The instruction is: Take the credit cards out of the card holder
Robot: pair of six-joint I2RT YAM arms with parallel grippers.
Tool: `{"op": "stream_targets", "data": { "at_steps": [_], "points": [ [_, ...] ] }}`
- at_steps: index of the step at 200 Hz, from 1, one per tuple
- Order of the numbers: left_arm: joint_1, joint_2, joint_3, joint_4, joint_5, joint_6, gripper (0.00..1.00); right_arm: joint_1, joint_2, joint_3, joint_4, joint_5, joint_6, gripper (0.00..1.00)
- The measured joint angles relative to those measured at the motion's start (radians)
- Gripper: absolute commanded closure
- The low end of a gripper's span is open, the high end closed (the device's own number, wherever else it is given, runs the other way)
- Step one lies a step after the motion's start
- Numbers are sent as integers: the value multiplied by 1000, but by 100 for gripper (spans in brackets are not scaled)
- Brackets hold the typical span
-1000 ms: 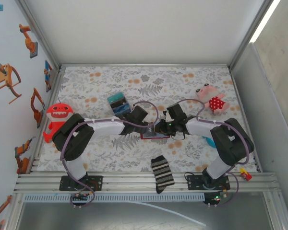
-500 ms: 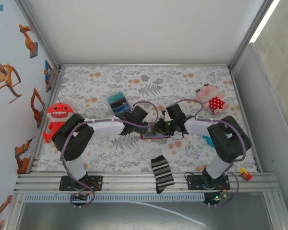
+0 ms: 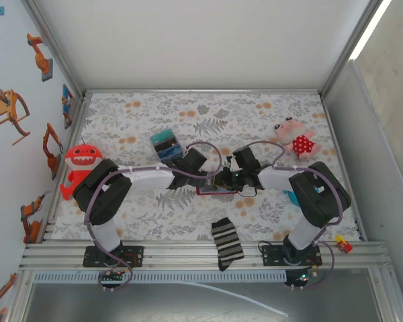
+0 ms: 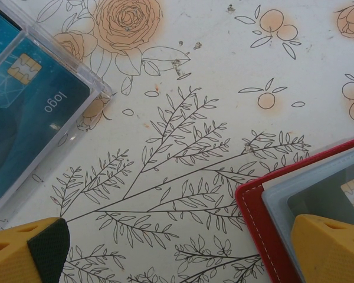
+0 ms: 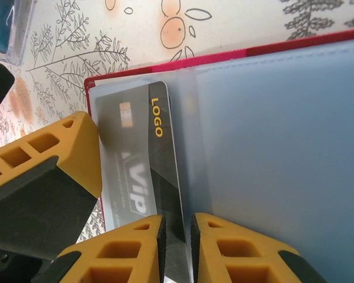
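Crowded over the card holder (image 3: 203,192) by left arm (image 3: 151,176) and right arm (image 3: 279,178) — striped sock (image 3: 227,243) on its near side, teal box (image 3: 166,145) beyond-left; open worktop (image 3: 208,111) farther back.

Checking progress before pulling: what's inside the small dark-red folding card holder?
One dark plastic card with yellow LOGO lettering shows through the end blue-grey pocket. The frosted neighbouring pocket hides whether it holds more cards.
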Motion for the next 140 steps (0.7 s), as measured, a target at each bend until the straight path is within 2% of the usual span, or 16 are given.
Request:
{"op": "stream_targets", "data": {
  "at_steps": [49, 111, 140],
  "points": [
    [0, 0, 0, -1, -1, -3, 3, -3, 14, -24, 79, -37, 32, 81],
    [0, 0, 0, -3, -12, -6, 3, -6, 47, -39, 172, -79, 74, 89],
    [0, 0, 0, -3, -16, -7, 3, -8, 49, -50, 195, -83, 79, 90]
  ]
}}
